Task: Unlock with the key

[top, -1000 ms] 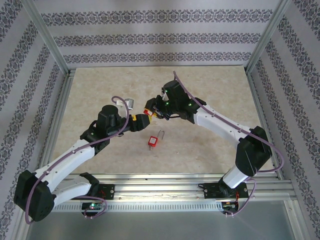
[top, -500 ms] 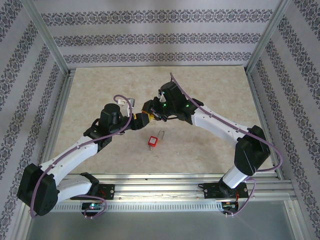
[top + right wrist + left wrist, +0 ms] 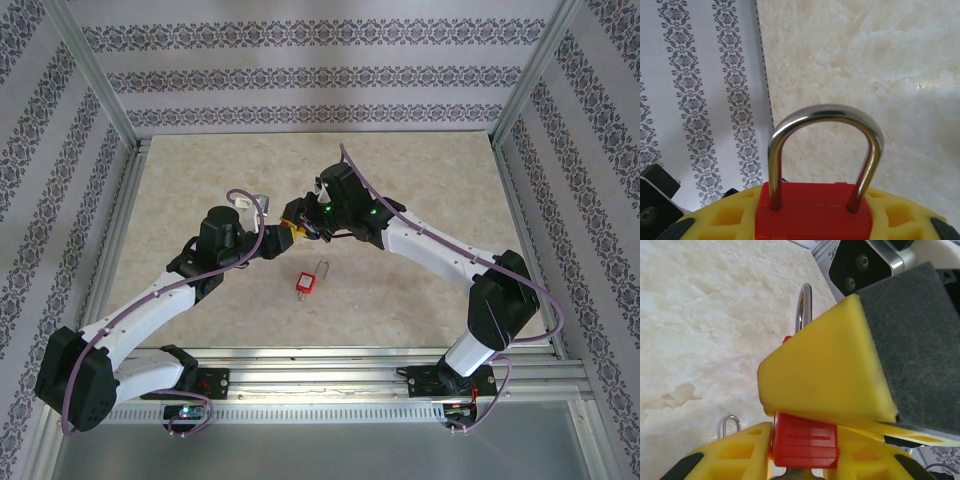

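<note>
Holding entry: red padlock (image 3: 815, 207), clamped by its body in the right gripper (image 3: 303, 222), jaws narrowed to its width, aloft over the middle of the surface (image 3: 420, 180). Left gripper (image 3: 282, 236): fingers set close against a red ridged block (image 3: 805, 440) at the lock's lower end; lock body or key head, cannot tell. Orientation: long axis runs body to shackle (image 3: 825, 111), shackle pointing away from the right wrist, both legs seated. Hazards, judged: a twist stronger than the right grip would spin the lock in the pads; the crowded fingers may clash. Second padlock (image 3: 307, 283) lies on the surface nearer the bases.
</note>
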Motion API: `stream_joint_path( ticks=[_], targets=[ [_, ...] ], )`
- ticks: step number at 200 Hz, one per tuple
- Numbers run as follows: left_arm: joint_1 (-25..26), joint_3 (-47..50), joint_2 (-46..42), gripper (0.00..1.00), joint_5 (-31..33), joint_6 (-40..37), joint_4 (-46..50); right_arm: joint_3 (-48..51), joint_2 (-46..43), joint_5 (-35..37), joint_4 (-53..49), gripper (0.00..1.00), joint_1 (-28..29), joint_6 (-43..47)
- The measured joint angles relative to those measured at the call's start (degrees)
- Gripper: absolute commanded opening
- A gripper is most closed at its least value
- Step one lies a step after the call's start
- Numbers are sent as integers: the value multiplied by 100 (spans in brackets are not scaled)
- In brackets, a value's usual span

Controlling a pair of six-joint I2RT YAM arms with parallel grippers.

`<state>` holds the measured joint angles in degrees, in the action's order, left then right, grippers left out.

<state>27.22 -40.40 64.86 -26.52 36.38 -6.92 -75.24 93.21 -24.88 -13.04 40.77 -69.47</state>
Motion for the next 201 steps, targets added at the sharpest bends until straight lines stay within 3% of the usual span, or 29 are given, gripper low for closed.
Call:
stream_joint_path(
  ticks=[25,39,61,79,107,161,201],
  targets=[
    [-9,0,-7,17,-4,-39,7,4,0,0,2,33,0,-4],
    [-24,0,-20,15,-7,-63,17,26,0,2,22,49,-2,-20],
    [-74,4,-72,13,0,-57,81,66,-9,-31,59,66,-35,24],
    [-111,4,-136,12,9,-59,173,103,-63,-31,81,72,-131,155],
    [-116,4,-227,11,20,-70,330,192,-275,2,33,73,-431,446],
    [-146,4,-249,11,15,-107,503,686,-678,-2,212,51,-691,1191],
    [-146,4,-249,10,-13,-125,542,754,-505,-7,361,46,-581,1462]
  ],
)
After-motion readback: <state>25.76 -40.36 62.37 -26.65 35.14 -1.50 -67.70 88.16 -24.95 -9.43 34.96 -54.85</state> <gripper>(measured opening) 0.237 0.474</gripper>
